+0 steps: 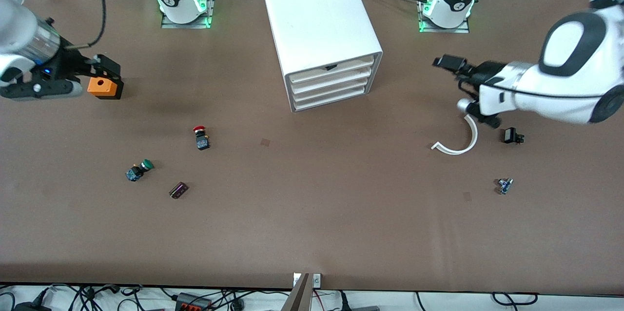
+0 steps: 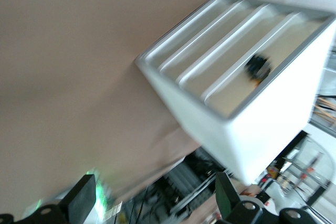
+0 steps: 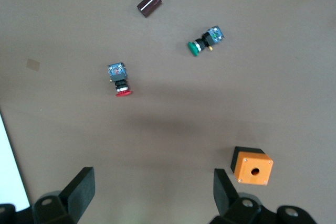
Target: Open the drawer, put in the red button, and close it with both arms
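The white four-drawer cabinet (image 1: 321, 18) stands at the middle of the table near the arms' bases, with all drawers shut. The drawer with the small black handle notch (image 1: 331, 67) is near the top of the stack; it also shows in the left wrist view (image 2: 257, 68). The red button (image 1: 200, 137) lies on the table toward the right arm's end and shows in the right wrist view (image 3: 119, 78). My left gripper (image 1: 453, 77) (image 2: 152, 200) is open and empty, in the air beside the cabinet. My right gripper (image 1: 105, 69) (image 3: 152, 192) is open and empty, over the table by the orange box (image 1: 102, 87).
A green-capped button (image 1: 140, 169) and a small dark block (image 1: 178, 190) lie nearer the front camera than the red button. A white curved part (image 1: 460, 143), a black part (image 1: 512, 135) and a small blue part (image 1: 504, 185) lie toward the left arm's end.
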Robot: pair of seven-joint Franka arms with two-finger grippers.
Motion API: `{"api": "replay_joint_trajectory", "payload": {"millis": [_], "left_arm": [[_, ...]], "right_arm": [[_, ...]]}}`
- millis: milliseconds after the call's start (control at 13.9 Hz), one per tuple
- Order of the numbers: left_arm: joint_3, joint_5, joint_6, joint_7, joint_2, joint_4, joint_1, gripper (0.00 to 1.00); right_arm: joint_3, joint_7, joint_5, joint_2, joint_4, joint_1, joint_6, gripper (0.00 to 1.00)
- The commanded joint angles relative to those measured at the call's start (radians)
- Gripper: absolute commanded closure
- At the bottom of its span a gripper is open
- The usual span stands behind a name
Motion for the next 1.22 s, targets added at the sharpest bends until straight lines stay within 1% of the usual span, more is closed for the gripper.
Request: {"api": "replay_joint_trajectory", "payload": {"millis": [0, 72, 216, 360, 432, 504, 648, 720, 792, 936, 1008, 1080, 1152], "left_arm": [[-0.013, -0.187, 0.195, 0.223, 0.066, -0.144, 0.005, 0.0], [-0.037, -0.238, 0.249, 0.279, 0.095, -0.175, 0.003, 0.0], [-0.059, -0.33, 0.281, 0.44, 0.198, -0.191, 0.002, 0.0], [-0.08, -0.465, 0.284, 0.658, 0.275, -0.221, 0.002, 0.1], [-0.097, -0.502, 0.283, 0.701, 0.293, -0.234, 0.0, 0.19], [-0.126, -0.524, 0.281, 0.705, 0.298, -0.253, 0.005, 0.26], [-0.155, -0.588, 0.278, 0.708, 0.309, -0.292, 0.002, 0.31], [-0.181, -0.616, 0.277, 0.709, 0.316, -0.304, 0.005, 0.34], [-0.191, -0.627, 0.277, 0.709, 0.318, -0.315, 0.006, 0.37], [-0.195, -0.631, 0.272, 0.711, 0.327, -0.318, 0.005, 0.47], [-0.211, -0.636, 0.271, 0.711, 0.33, -0.327, 0.006, 0.53], [-0.223, -0.663, 0.272, 0.712, 0.333, -0.338, 0.006, 0.54], [-0.224, -0.673, 0.271, 0.719, 0.339, -0.346, 0.003, 0.6]], "right_arm": [[-0.003, -0.003, 0.005, 0.09, 0.032, 0.01, 0.045, 0.0], [-0.003, -0.003, 0.008, 0.119, 0.035, 0.017, 0.053, 0.0], [-0.003, -0.003, 0.037, 0.17, 0.058, 0.042, 0.05, 0.0], [-0.003, -0.001, 0.06, 0.205, 0.081, 0.06, 0.051, 0.0], [-0.003, -0.003, 0.068, 0.234, 0.087, 0.071, 0.051, 0.0], [-0.003, -0.003, 0.069, 0.25, 0.095, 0.074, 0.054, 0.0], [-0.003, -0.006, 0.071, 0.291, 0.105, 0.085, 0.06, 0.0], [-0.003, -0.009, 0.069, 0.325, 0.113, 0.095, 0.059, 0.0], [-0.003, -0.015, 0.066, 0.351, 0.128, 0.106, 0.059, 0.0], [-0.002, -0.058, 0.083, 0.4, 0.13, 0.115, 0.068, 0.0], [-0.002, -0.078, 0.098, 0.433, 0.128, 0.131, 0.086, 0.0], [-0.002, -0.09, 0.098, 0.46, 0.122, 0.146, 0.097, 0.0], [-0.003, -0.095, 0.098, 0.48, 0.121, 0.167, 0.097, 0.0]]}}
